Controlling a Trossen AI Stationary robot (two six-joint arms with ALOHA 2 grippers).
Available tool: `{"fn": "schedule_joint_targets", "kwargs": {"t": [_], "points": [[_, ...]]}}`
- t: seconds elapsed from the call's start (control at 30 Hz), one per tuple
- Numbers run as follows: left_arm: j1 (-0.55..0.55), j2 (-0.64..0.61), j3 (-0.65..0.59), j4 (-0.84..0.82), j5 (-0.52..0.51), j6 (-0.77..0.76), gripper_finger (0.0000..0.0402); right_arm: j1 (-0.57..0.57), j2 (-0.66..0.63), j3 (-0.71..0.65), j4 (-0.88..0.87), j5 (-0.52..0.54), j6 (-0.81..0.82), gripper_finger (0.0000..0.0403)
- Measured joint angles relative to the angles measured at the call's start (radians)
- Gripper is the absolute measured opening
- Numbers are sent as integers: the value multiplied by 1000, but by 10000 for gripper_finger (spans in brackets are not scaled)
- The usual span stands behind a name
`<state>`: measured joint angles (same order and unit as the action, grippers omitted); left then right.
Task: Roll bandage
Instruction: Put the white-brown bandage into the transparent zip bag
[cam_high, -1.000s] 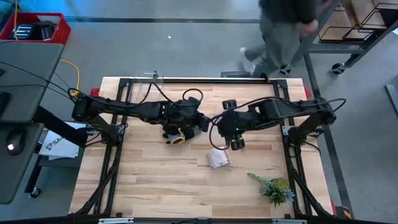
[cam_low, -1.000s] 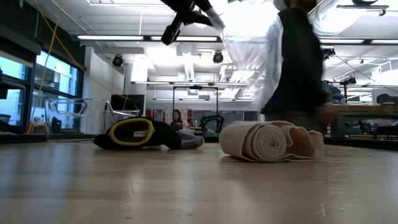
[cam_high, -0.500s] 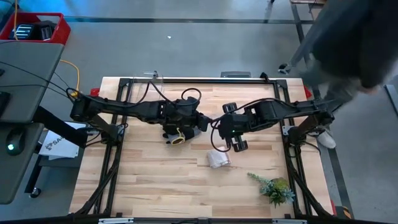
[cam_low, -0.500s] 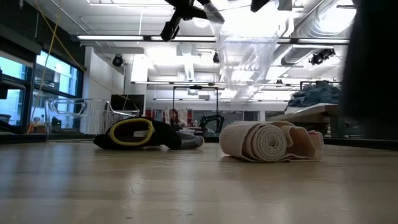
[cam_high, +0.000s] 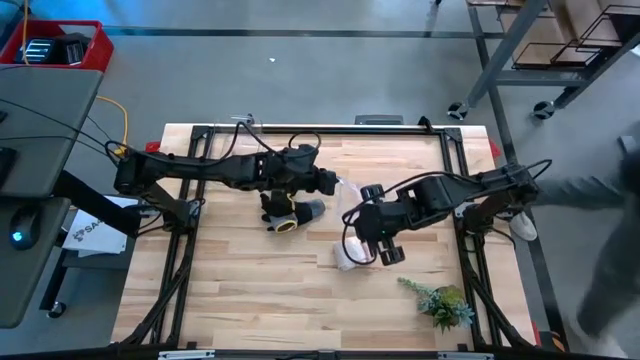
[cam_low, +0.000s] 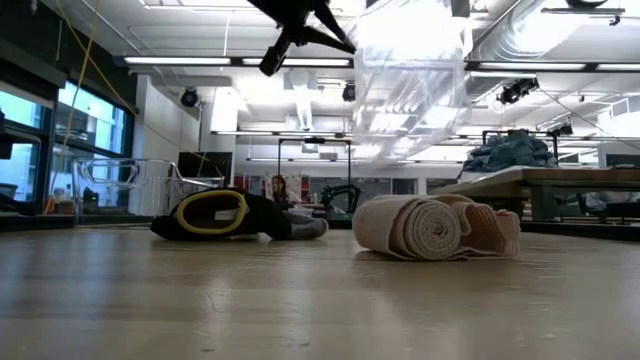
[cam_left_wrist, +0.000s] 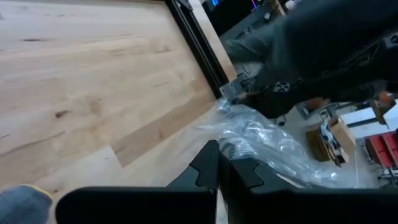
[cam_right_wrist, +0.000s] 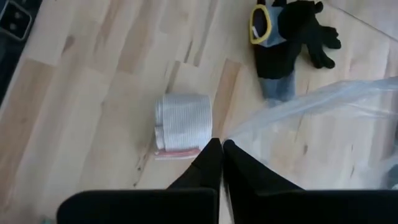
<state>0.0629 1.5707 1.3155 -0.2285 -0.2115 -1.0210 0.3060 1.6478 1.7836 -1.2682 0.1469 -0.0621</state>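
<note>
The bandage (cam_high: 348, 258) (cam_right_wrist: 183, 119) (cam_low: 435, 227) lies on the table as a white roll resting on its side, a loose end beside it. A black-and-grey glove (cam_high: 285, 212) (cam_right_wrist: 286, 37) lies flat to its left. A crinkly clear plastic bag (cam_low: 410, 70) (cam_high: 350, 193) hangs in the air between my two grippers. My left gripper (cam_high: 334, 184) (cam_left_wrist: 221, 158) is shut on one edge of it. My right gripper (cam_high: 358, 215) (cam_right_wrist: 217, 149) is shut on the other side, above the roll. My left gripper pinches a bunched edge of the plastic bag (cam_left_wrist: 239, 140) between its two fingers, coming from the table's left and slanting down. The bag is lifted clear of the table and spreads away from the fingertips. My right gripper pinches the bag's edge (cam_right_wrist: 239, 138) at its fingertips, pointing steeply down. The film runs off from them, clear of the table.
A small green plant (cam_high: 442, 303) lies near the table's front right corner. Black frame rails (cam_high: 200, 135) run along the table's edges. A person (cam_high: 600, 215) stands beyond the right edge. Bare wood lies at the near left (cam_high: 240, 300).
My right gripper has moved toward the table's near edge, tipped further down, and taken hold of the bag. The bag, which hung from my left gripper alone, is now spread between the two. The person has walked off to the right.
</note>
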Motion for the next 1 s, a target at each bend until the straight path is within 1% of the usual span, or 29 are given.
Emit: {"fn": "schedule_joint_targets", "kwargs": {"t": [0.1,0.2,0.43,0.53,0.7,0.8,0.9,1.0], "points": [[7,0,0,7,4,-15,0,3,0,0,14,35,21,1],[5,0,0,19,46,-9,0,4,0,6,11,86,39,2],[-14,1,0,-20,60,4,0,-28,0,65,18,113,89,8],[-17,1,0,-28,40,3,0,-41,0,111,20,118,118,34],[-19,1,0,-30,34,5,0,-52,-2,197,21,217,170,112],[-18,1,0,-45,31,15,0,-56,-2,234,9,215,172,151],[-18,-3,0,-68,23,28,0,-56,-2,251,-2,196,195,170],[-18,-24,0,-140,18,52,0,-56,-2,251,-48,194,243,173]]}}
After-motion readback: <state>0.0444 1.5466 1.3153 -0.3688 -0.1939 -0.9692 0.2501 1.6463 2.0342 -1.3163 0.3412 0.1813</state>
